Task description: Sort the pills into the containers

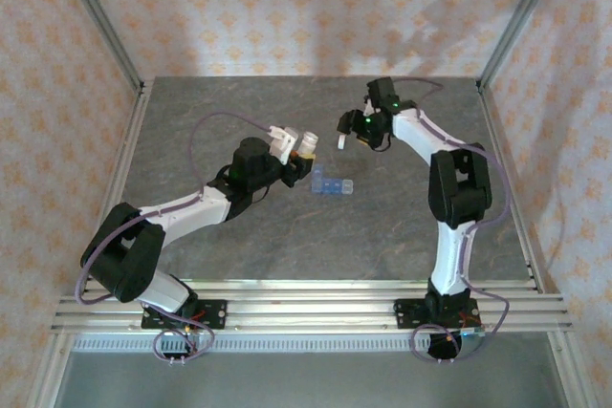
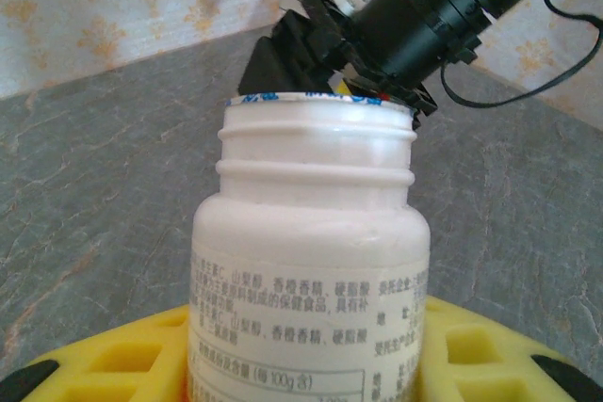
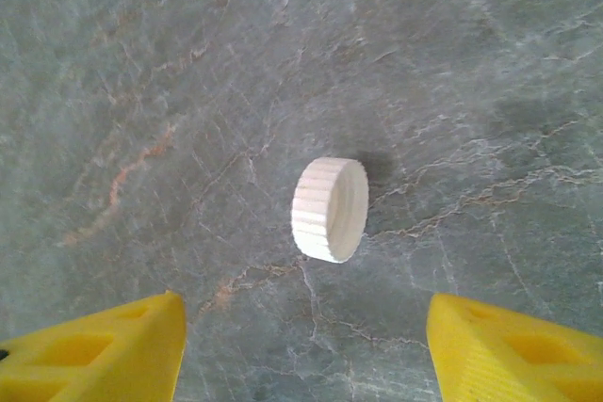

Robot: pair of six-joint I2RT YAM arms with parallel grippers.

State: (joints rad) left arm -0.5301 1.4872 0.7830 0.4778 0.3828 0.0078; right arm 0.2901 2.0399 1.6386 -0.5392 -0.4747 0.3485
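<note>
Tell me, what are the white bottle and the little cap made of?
The bottle looks like smooth, slightly glossy white plastic, with moulded rings at its neck. The cap seems white plastic too, ribbed round its side.

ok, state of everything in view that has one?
left gripper: shut on the bottle
right gripper: open, empty
bottle: uncapped
cap: off the bottle, tipped on its edge, clear of the right gripper
pill box: on the table, lids too small to tell
</note>
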